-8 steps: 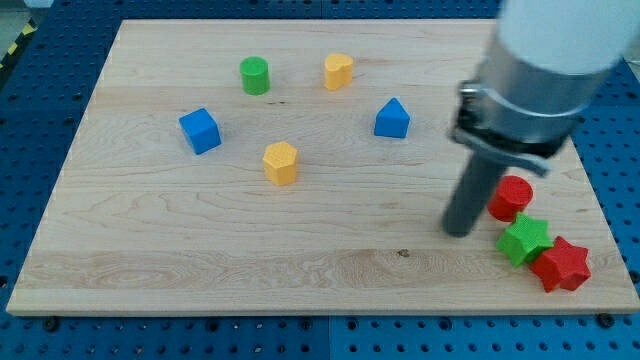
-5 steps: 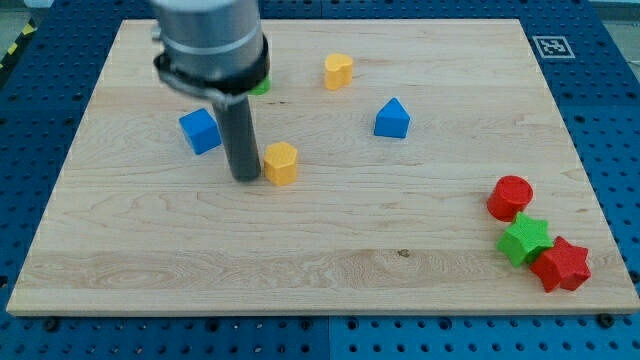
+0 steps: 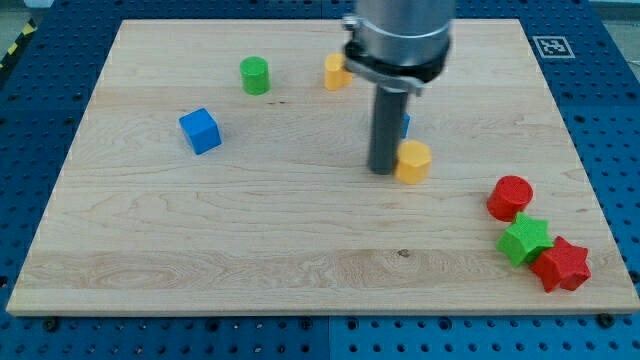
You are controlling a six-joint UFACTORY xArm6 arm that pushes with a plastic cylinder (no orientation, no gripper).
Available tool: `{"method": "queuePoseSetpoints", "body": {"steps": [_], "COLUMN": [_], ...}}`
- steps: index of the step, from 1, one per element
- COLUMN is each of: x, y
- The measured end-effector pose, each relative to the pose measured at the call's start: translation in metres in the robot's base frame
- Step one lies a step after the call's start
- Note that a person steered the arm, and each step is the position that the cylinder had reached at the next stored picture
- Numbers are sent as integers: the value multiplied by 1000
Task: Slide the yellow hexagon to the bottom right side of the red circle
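The yellow hexagon point(image 3: 413, 161) sits right of the board's middle. My tip point(image 3: 382, 170) touches its left side. The red circle point(image 3: 510, 197) lies further to the view's right, near the right edge, with a gap between it and the hexagon. The rod hides most of a blue block point(image 3: 403, 125) behind it.
A green star point(image 3: 526, 240) and a red star point(image 3: 561, 264) sit just below the red circle. A blue cube point(image 3: 200, 130) and a green cylinder point(image 3: 255, 75) are at the upper left. A yellow heart-like block point(image 3: 335, 72) is partly behind the arm.
My tip went from beside the red circle to the hexagon's left side, then pushed the hexagon well to the right, from left of centre to right of centre.
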State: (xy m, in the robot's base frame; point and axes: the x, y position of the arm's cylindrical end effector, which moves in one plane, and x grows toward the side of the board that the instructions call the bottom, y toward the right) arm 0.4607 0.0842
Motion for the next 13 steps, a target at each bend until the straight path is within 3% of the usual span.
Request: {"method": "queuePoseSetpoints", "body": {"steps": [2, 3, 6, 8, 11, 12, 13], "x": [-39, -39, -33, -15, 33, 34, -2], "y": [69, 85, 65, 95, 103, 104, 104]}}
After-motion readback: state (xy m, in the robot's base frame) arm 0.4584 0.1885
